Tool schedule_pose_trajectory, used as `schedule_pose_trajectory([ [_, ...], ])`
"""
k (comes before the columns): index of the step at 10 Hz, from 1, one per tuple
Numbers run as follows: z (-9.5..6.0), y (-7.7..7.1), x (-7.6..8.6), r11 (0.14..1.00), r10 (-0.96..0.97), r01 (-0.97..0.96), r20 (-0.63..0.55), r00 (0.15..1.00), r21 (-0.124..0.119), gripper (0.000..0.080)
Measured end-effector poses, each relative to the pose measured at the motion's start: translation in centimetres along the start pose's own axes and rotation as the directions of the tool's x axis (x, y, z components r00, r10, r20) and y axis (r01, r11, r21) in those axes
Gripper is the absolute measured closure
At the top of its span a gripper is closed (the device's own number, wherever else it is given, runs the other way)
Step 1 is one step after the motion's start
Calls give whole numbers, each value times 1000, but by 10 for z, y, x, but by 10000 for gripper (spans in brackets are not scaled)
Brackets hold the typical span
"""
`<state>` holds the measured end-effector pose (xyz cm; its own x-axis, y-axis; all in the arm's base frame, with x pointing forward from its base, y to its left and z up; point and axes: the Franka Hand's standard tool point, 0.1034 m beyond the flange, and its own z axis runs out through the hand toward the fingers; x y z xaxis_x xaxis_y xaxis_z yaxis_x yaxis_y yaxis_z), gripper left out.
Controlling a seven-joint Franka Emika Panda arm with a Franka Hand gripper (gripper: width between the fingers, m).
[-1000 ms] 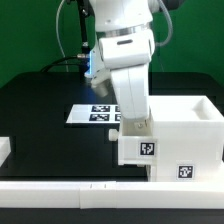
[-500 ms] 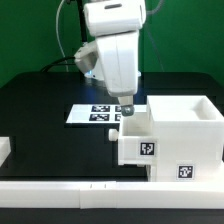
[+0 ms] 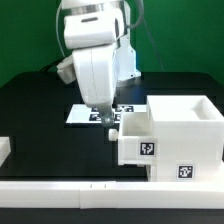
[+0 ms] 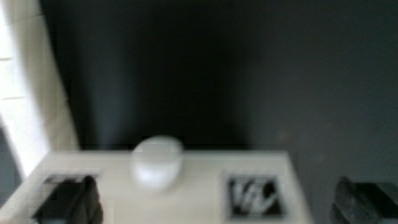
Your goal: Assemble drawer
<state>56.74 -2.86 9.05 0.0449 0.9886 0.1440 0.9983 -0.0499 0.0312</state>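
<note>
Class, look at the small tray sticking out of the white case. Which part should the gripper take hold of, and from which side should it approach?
Probably the rounded knob on the small tray's front face. It juts out clear of the flat panel, so the fingers can close on either side of it. Come from the open black table in front of that face, since the case blocks the other side. The gripper hangs near that face.

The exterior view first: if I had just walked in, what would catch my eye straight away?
Most striking is the big white robot arm reaching down over the black table, its gripper just beside the white drawer case at the exterior view's right. A small tray with a black-and-white tag sits at the case's front. Behind the arm, the marker board lies flat on the table.
</note>
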Motion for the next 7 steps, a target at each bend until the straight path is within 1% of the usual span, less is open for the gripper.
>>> schedule_pose_trajectory([
  [1,8,-14,-23,1000,10,-10,-1,1000,19,150],
  [2,15,-20,-27,999,27,-27,-4,1000,26,150],
  [3,25,-24,-26,999,27,-27,-12,1000,35,150],
  [4,28,-26,-27,999,31,-31,-13,999,40,150],
  [5,28,-25,-23,998,39,-38,-13,999,41,150],
  [6,29,-25,-14,998,50,-50,-14,999,42,150],
  [7,27,-22,-4,998,59,-59,-16,998,38,150],
])
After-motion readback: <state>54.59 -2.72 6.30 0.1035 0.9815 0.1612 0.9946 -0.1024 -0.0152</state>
